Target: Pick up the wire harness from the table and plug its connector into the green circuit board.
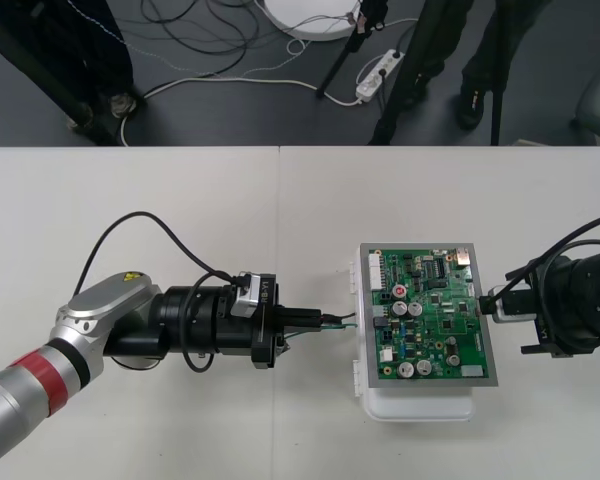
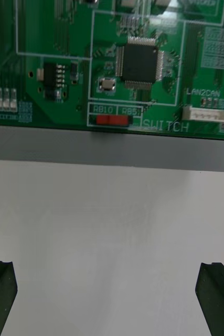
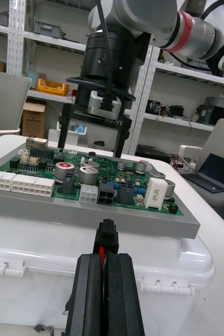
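Left gripper clenched the harness wires just short of the green board. My right gripper (released) stood opposite. Risk I judged: a tilted plug could jam at entry.

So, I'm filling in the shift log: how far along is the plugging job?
Done: the harness is picked up, its wires clamped between the fingers of the shut left gripper, the black plug sticking out past the tips. In hand: that gripper aims the plug at the facing edge of the green circuit board, with a gap between them. The open right gripper sits at the board's opposite edge. Left: closing the gap and seating the plug, which is not yet in the board.
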{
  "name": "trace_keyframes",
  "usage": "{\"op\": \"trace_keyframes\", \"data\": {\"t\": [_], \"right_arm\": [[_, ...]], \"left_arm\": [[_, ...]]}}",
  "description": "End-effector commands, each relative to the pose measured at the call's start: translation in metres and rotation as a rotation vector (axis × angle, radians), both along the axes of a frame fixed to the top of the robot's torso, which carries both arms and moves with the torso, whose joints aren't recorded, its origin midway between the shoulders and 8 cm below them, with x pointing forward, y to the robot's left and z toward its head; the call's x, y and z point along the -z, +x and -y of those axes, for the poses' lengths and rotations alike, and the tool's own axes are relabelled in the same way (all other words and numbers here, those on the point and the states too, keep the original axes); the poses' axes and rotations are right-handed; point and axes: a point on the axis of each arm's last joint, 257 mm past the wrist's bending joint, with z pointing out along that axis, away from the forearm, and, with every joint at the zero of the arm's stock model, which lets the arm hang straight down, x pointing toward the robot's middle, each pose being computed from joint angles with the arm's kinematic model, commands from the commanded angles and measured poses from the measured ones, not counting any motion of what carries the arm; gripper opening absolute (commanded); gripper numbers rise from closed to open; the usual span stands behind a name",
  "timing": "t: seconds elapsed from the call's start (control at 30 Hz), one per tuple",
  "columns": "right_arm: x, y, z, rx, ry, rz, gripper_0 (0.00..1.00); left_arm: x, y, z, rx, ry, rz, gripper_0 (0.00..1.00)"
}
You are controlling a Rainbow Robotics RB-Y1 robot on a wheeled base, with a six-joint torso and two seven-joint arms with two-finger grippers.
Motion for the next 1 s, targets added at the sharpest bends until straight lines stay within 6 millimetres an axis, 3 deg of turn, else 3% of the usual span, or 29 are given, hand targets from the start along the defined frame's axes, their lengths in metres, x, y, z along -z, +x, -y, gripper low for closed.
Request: {"op": "trace_keyframes", "data": {"t": [0.03, 0.37, 1.0], "right_arm": [[-0.019, 0.003, -0.004, 0.020, -0.034, 0.026, 1.00], [-0.015, 0.005, -0.010, 0.059, -0.118, 0.063, 1.00], [-0.008, 0.000, -0.020, 0.041, -0.124, 0.048, 1.00]], "left_arm": [[-0.023, 0.001, 0.030, 0.027, -0.035, 0.076, 0.00], [-0.027, -0.001, 0.041, 0.041, -0.044, 0.079, 0.00], [-0.029, -0.001, 0.057, 0.028, -0.058, 0.071, 0.00]]}}
